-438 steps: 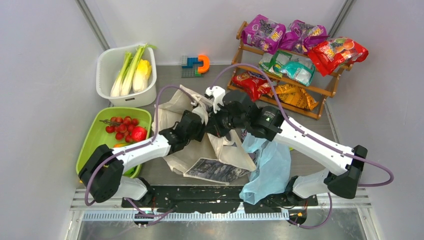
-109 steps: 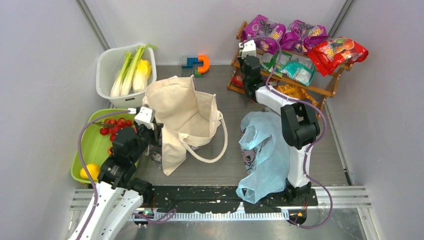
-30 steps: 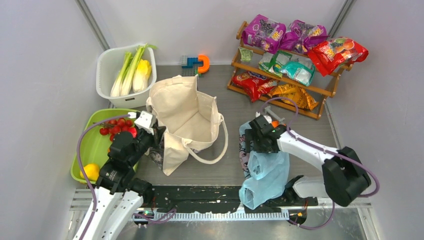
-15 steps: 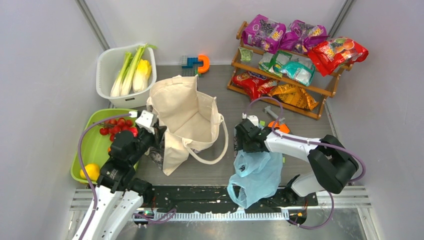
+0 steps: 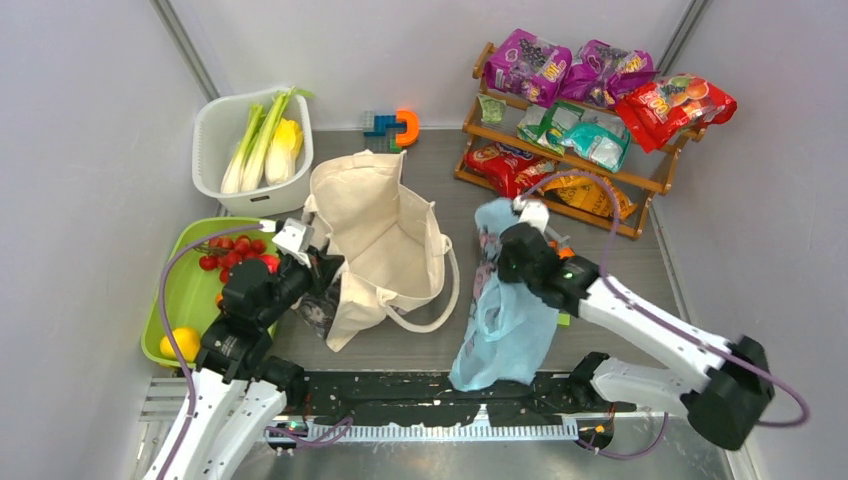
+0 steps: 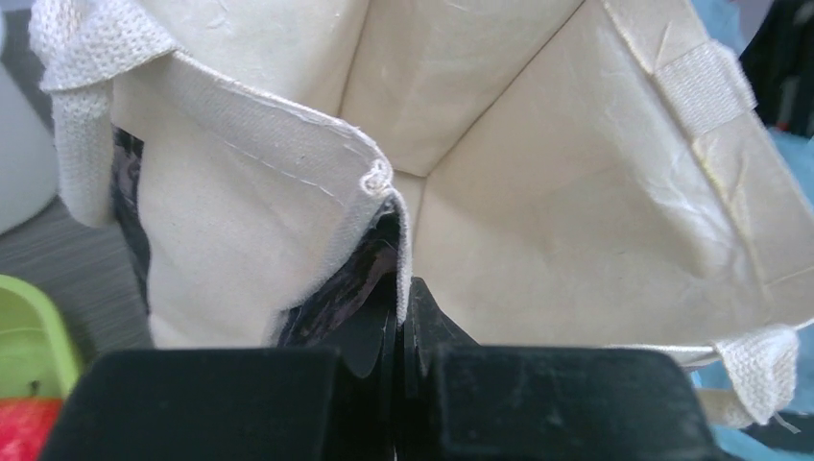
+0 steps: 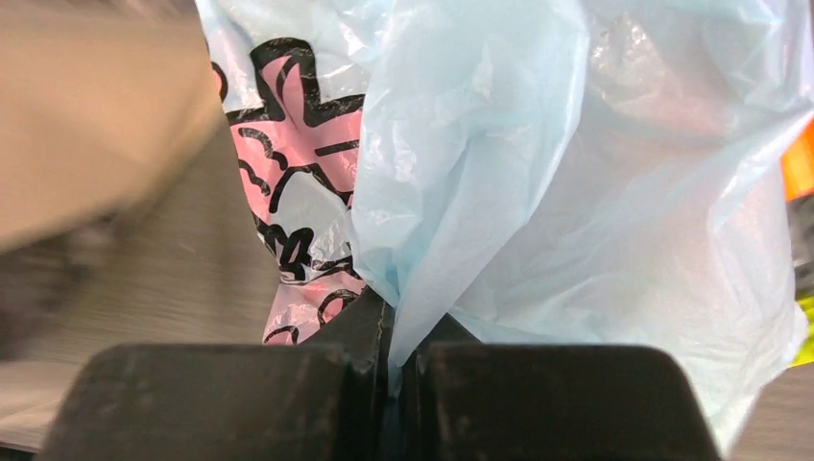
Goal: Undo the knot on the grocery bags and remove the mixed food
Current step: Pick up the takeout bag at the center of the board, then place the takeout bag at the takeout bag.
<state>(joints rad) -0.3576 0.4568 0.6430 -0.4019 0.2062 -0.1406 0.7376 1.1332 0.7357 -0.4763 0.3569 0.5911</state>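
Observation:
The cream canvas tote (image 5: 385, 240) stands open mid-table. My left gripper (image 5: 318, 262) is shut on its near-left rim (image 6: 288, 125), the hem pinched between the fingertips (image 6: 398, 307). My right gripper (image 5: 497, 240) is shut on a fold of the light-blue plastic bag (image 5: 505, 320), which hangs limp from it; the film (image 7: 576, 192) is clamped at the jaws (image 7: 394, 336). The knot is out of view. Green-white stalks (image 5: 255, 140) and a yellow vegetable (image 5: 285, 150) lie in the white tub. Red fruits (image 5: 240, 255) and a yellow one (image 5: 180, 343) sit in the green tray. Red (image 5: 505, 165) and orange (image 5: 590, 190) packets rest on the rack.
The white tub (image 5: 215, 120) stands back left, with the green tray (image 5: 180, 290) in front of it. A wooden rack (image 5: 640, 185) at the back right also holds purple (image 5: 525, 65) and teal packets (image 5: 590, 135). Toy blocks (image 5: 392, 128) lie by the back wall.
My right gripper has closed on the light-blue bag, which now hangs limp from it. The left gripper has taken hold of the tote.

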